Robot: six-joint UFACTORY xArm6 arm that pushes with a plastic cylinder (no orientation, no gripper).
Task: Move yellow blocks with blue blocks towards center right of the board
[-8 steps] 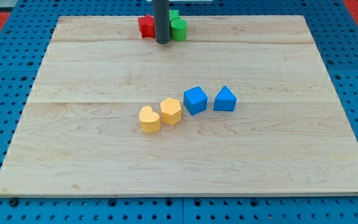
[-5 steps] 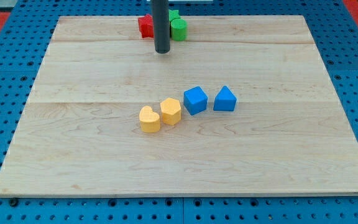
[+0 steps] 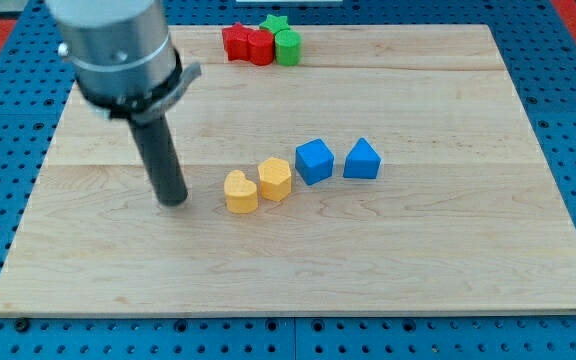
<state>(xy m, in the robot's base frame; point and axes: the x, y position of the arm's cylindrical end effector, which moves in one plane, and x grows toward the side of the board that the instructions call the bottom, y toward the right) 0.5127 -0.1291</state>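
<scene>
My tip [image 3: 174, 201] stands over the left part of the tabletop [image 3: 298, 270], just left of the yellow heart block [image 3: 240, 191]; no gripper is visible.

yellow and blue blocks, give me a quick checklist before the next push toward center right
1. My tip is on the view's left of the yellow heart block, with a gap: ok.
2. Yellow heart block and yellow hexagon block touch: ok.
3. Blue cube sits just right of the yellow hexagon block, in line: ok.
4. Second blue block stands slightly apart from the blue cube: ok, expect it to close up.
5. Red blocks and green blocks at the view's top are off the path: ok.
6. Blocks at center right yet: not ok.
</scene>
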